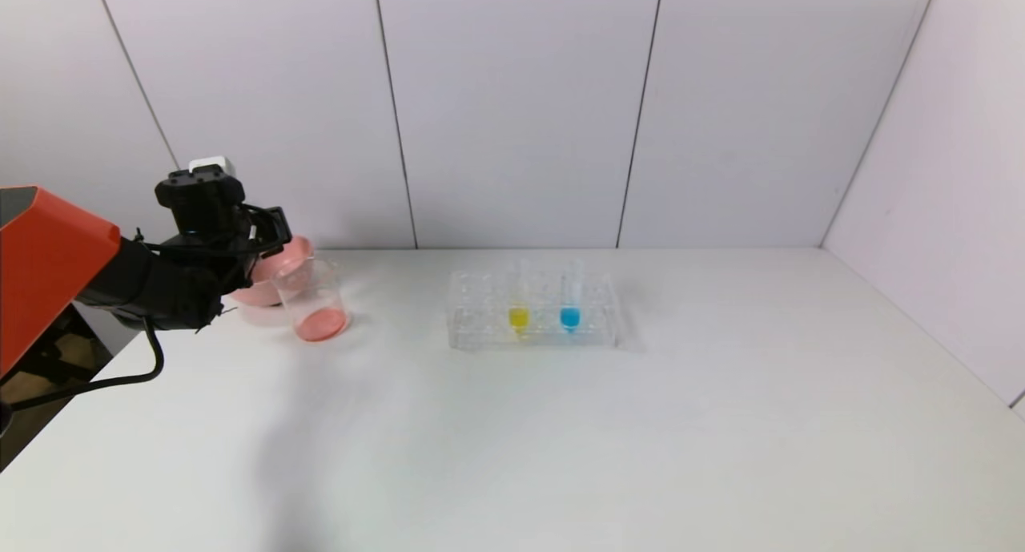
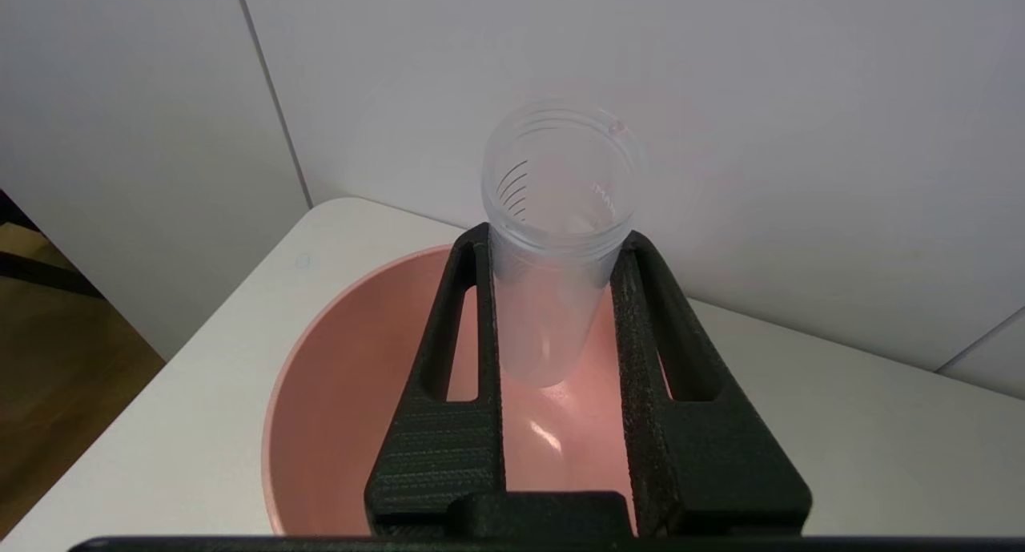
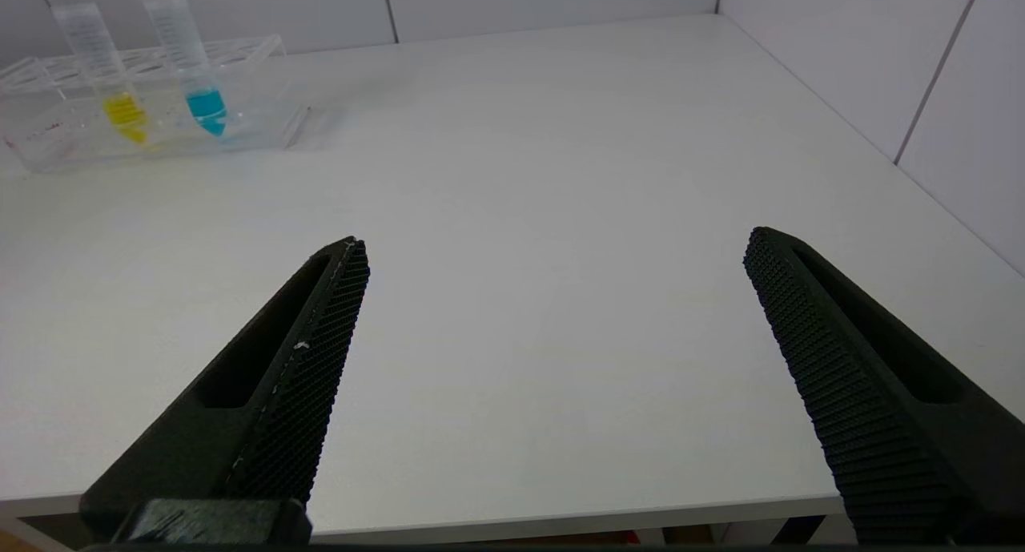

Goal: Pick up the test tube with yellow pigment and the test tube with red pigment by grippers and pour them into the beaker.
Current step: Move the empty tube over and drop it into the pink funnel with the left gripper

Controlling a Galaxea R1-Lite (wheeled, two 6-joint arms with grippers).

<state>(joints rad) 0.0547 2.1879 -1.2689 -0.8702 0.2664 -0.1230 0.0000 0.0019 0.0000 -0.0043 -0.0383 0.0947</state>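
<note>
My left gripper is shut on a clear test tube with no liquid showing in it. It holds the tube open end up over the pink bowl. In the head view the left gripper is at the table's far left, above the bowl. The beaker stands just beside it with red-orange liquid in its bottom. No tube with red liquid shows. The test tube with yellow pigment stands in the clear rack; it also shows in the right wrist view. My right gripper is open and empty at the table's near edge.
A tube with blue liquid stands beside the yellow one in the rack; it also shows in the right wrist view. White walls close the back and the right side. The table's left edge lies under my left arm.
</note>
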